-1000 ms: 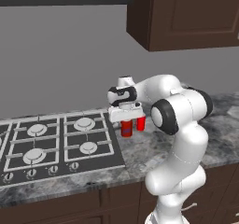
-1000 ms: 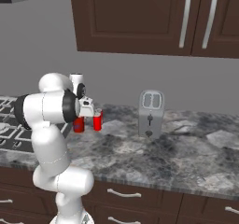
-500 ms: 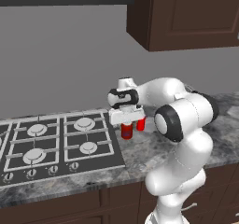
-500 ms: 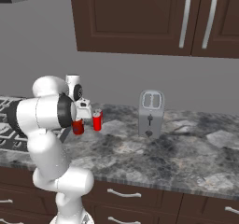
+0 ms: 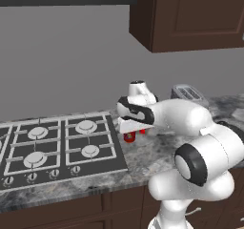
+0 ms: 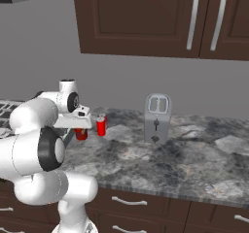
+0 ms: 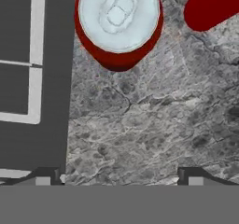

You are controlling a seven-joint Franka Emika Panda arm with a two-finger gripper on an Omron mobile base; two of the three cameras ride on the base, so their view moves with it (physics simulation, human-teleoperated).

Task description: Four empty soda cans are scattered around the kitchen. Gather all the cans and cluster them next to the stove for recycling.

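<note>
The stove [image 5: 52, 147] fills the counter's 9 o'clock side, and the granite counter [image 6: 160, 164] beside it serves as the collecting spot for the cans. Two red soda cans [image 6: 101, 125] stand upright just off the stove's edge, near each other at about 12 and 1 o'clock in the hand view. The gripper [image 7: 120, 175] hangs above them, jaws spread wide and empty, apparently having set one down.

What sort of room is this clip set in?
A home kitchen, rendered rather than real. A gas stove is set into a grey stone counter, a silver slot toaster stands by the back wall, and dark wood cabinets hang above. Two red soda cans stand beside the stove.
</note>
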